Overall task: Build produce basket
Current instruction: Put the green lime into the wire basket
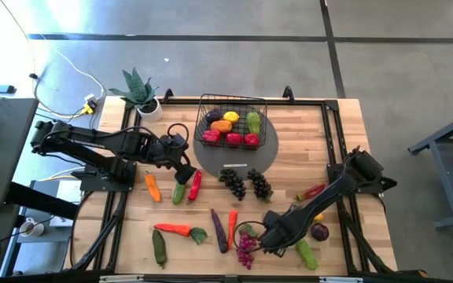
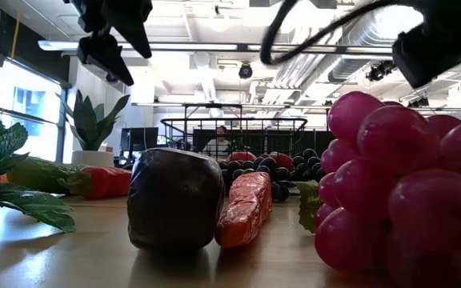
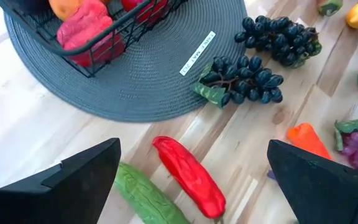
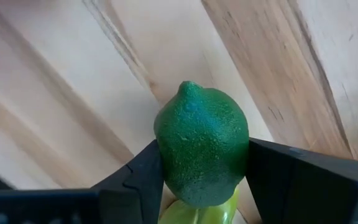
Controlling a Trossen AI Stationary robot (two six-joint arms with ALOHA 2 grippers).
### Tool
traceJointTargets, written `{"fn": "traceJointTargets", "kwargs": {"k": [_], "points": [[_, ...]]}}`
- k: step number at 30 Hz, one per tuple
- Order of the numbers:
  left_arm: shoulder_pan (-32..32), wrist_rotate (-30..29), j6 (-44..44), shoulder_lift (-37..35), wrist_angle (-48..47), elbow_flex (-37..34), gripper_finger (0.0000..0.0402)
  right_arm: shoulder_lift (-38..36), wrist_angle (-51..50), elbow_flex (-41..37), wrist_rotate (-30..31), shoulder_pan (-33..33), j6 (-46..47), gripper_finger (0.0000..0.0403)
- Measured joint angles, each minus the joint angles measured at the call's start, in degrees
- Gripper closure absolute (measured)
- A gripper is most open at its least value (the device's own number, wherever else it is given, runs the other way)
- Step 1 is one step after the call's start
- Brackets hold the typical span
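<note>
The black wire basket [image 1: 230, 118] stands on a grey round mat [image 1: 267, 149] at the table's far middle, with several toy fruits inside. My left gripper [image 1: 185, 169] is open and empty above a red pepper [image 3: 188, 174] and a green cucumber [image 3: 148, 196], which lie on the table near the mat's left side. My right gripper [image 1: 267, 240] is near the table's front edge, shut on a dark green lime [image 4: 201, 152]. Black grapes [image 1: 246, 183], carrots, an eggplant [image 1: 220, 232] and purple grapes [image 1: 246, 250] lie loose on the table. My right gripper pinches the lime's two opposite sides [image 4: 166, 158] between its two fingers [image 4: 135, 183], with the lime's pointed end facing away from the gripper. A paler green thing [image 4: 197, 214] shows just behind the lime. Whether the lime is clear of the table, I cannot tell.
A potted spiky plant [image 1: 140, 90] stands at the far left corner. A green cucumber [image 1: 305, 253], a purple fruit [image 1: 319, 232] and a red chili [image 1: 311, 191] lie by my right arm. In the low view an eggplant [image 2: 174, 200], a carrot [image 2: 246, 208] and grapes [image 2: 398, 184] fill the foreground.
</note>
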Motion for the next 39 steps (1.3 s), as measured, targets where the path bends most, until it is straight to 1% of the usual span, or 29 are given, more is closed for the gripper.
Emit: {"fn": "traceJointTargets", "kwargs": {"k": [4, 9, 15, 24, 34, 39], "points": [[0.01, -2.8, 1.01, 0.0, 0.02, 0.0, 0.0005, -2.72, 0.11, 0.0, 2.3, -1.36, -0.19, 0.0243], [0.04, -6.9, 3.19, 0.0, 0.04, 0.0, 0.0005, -6.81, 1.06, 0.0, 4.79, -4.99, -2.05, 0.0243], [0.07, -8.85, 4.02, 0.0, 0.11, 0.0, 0.0005, -11.68, 5.5, 0.0, 7.03, -10.44, -5.88, 0.0244], [0.07, -9.97, 4.02, 0.0, 0.58, 0.0, 0.0005, -16.0, 14.59, 0.0, 9.8, -20.03, -11.25, 0.0244], [0.07, -9.99, 4.65, 0.0, 0.94, 0.0, 0.0005, -16.42, 26.27, 0.0, 10.59, -30.94, -16.28, 0.0244], [-0.02, -9.97, 6.14, 0.0, 0.94, 0.0, 0.0005, -16.42, 28.56, 0.0, 11.71, -36.4, -18.79, 0.0244]]}}
